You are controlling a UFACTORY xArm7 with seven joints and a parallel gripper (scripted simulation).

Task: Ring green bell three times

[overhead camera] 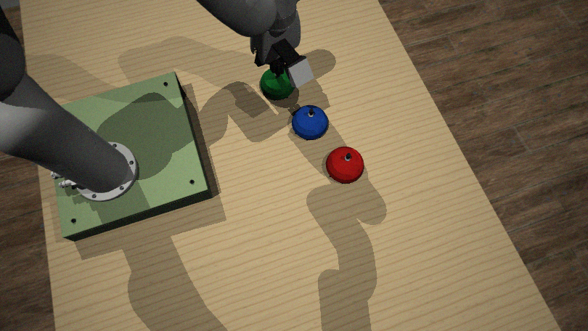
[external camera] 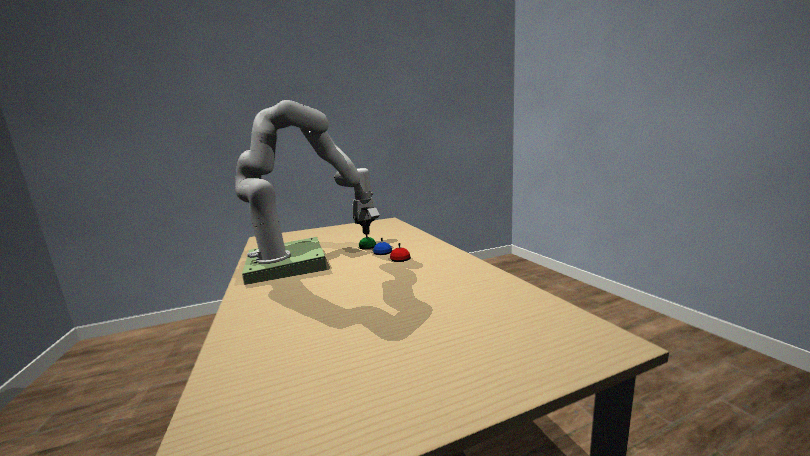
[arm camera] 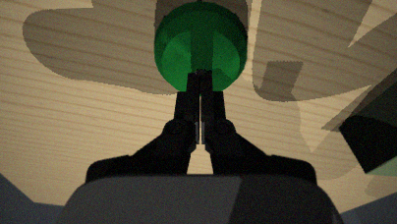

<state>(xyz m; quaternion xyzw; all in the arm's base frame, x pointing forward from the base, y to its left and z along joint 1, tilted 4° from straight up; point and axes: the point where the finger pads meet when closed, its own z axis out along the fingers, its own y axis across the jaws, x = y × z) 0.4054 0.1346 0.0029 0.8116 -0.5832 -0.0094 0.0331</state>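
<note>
The green bell (overhead camera: pixel 276 84) is the far one of three bells in a row on the table; it also shows in the exterior view (external camera: pixel 367 243) and in the wrist view (arm camera: pixel 200 45). My gripper (overhead camera: pixel 279 68) is shut with nothing between its fingers. It stands right over the green bell, fingertips pointing down at the top of the dome. The fingers hide the bell's button, so I cannot tell whether they touch it or how far down it is.
The blue bell (overhead camera: pixel 309 121) stands next to the green one, and the red bell (overhead camera: pixel 345 164) beyond it, each with its button showing. The arm's green base plate (overhead camera: pixel 131 152) lies to the left. The table's far edge is close behind the bells.
</note>
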